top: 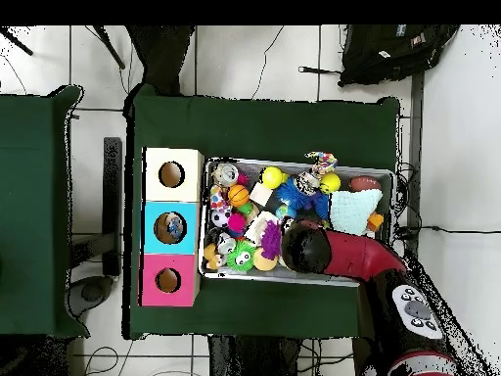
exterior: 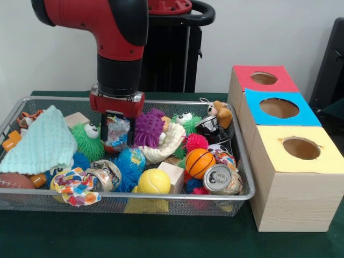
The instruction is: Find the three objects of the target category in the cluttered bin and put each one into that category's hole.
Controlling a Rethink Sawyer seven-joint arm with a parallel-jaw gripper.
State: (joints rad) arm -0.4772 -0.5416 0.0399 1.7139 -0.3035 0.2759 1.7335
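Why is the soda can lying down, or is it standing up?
It is lying down. The soda can rests on its side in the bin's corner, its round top with the pull tab facing us.

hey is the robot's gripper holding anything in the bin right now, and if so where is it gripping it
It cannot be told. The gripper is down among the toys in the wire bin, right by a crinkled snack packet, but a hold on it isn't visible.

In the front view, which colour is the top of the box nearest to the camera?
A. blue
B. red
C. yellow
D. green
C: the nearest box has a yellow top around its hole, with the blue-topped box and the red-topped box behind it.
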